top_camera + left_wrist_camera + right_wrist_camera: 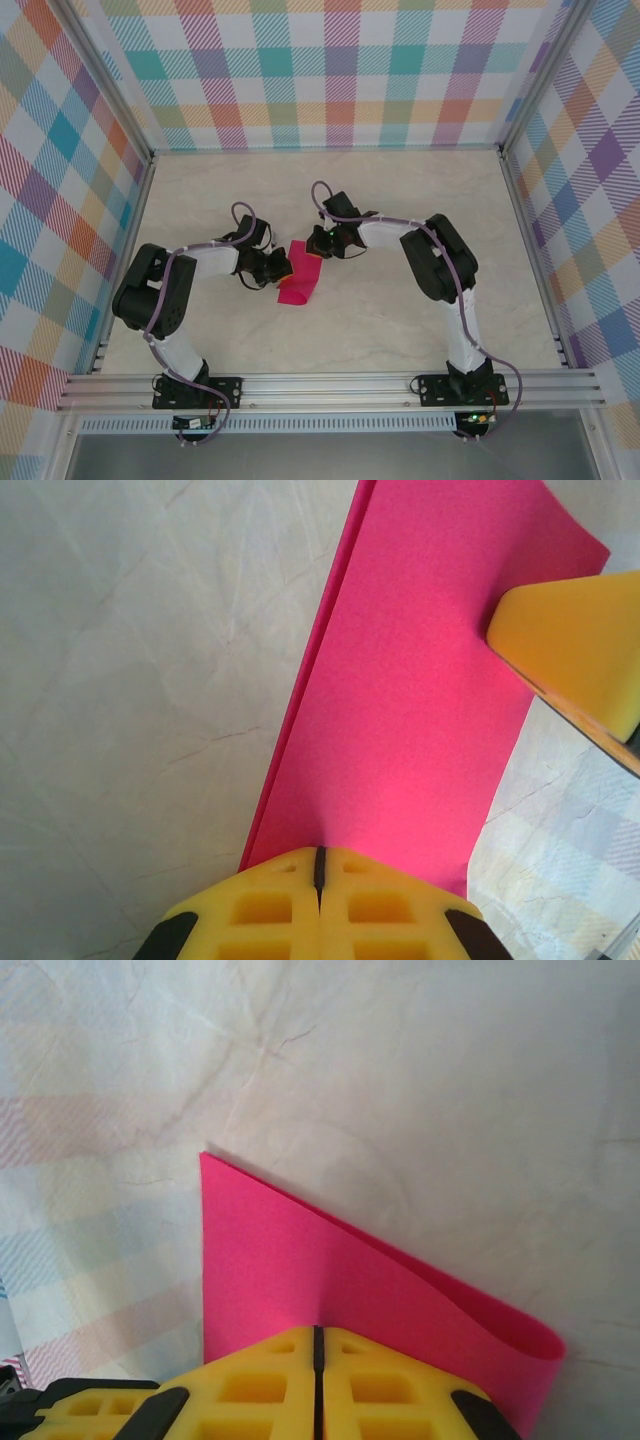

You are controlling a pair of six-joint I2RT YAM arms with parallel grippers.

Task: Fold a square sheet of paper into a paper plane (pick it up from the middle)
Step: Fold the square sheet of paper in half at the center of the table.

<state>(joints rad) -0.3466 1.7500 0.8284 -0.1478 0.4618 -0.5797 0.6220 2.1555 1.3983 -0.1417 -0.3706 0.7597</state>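
Observation:
The square sheet of paper (300, 277) is magenta-pink and doubled over into a long strip, lying mid-table between the two arms. In the left wrist view the sheet of paper (420, 680) shows two layered edges on its left side. My left gripper (320, 852) is shut on its near edge, and the right gripper's yellow finger (580, 650) touches its far corner. In the right wrist view the sheet of paper (300, 1260) curves into a soft rounded fold at the right, and my right gripper (318, 1330) is shut on its edge. From above, the left gripper (282, 268) is midway along the strip's left edge and the right gripper at its upper right.
The pale marbled table (400, 320) is walled by checked panels (330, 70) at the back and both sides. An aluminium rail (330, 385) runs along the near edge, where the arm bases are bolted.

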